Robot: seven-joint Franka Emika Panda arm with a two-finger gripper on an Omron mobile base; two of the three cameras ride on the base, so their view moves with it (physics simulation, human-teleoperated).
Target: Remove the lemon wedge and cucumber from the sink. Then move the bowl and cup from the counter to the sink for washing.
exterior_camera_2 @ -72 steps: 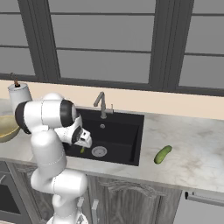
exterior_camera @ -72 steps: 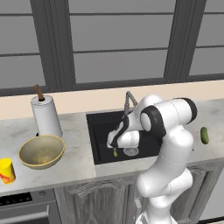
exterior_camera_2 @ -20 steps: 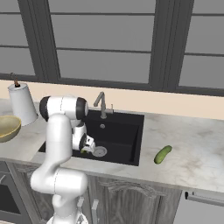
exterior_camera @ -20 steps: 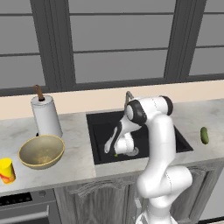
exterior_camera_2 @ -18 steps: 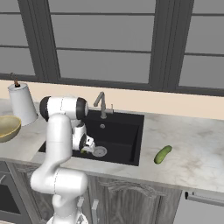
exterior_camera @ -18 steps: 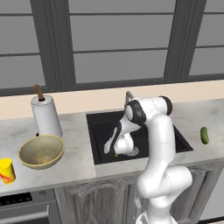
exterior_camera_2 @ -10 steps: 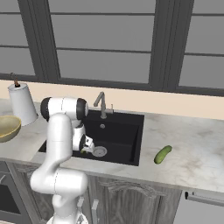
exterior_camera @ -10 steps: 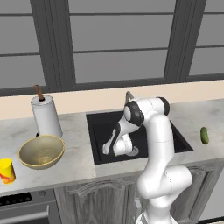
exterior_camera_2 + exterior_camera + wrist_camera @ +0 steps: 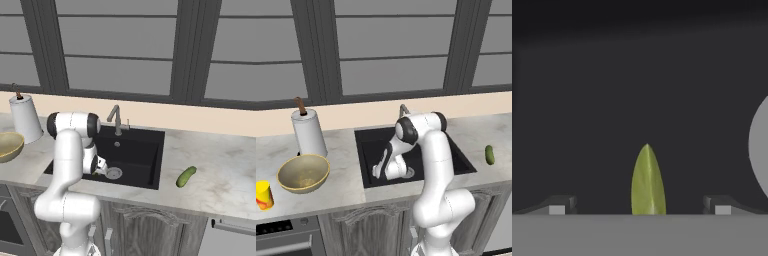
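In the hand view the wedge (image 9: 648, 182) lay on the black sink (image 9: 637, 90) floor midway between the two fingertips, its long axis along the view's vertical and its tip pointing away from the gripper (image 9: 640, 209). The jaws stood wide open, touching nothing. The silver drain (image 9: 759, 150) was to the right. The arm (image 9: 426, 150) bent down into the basin, hand low near the front wall.
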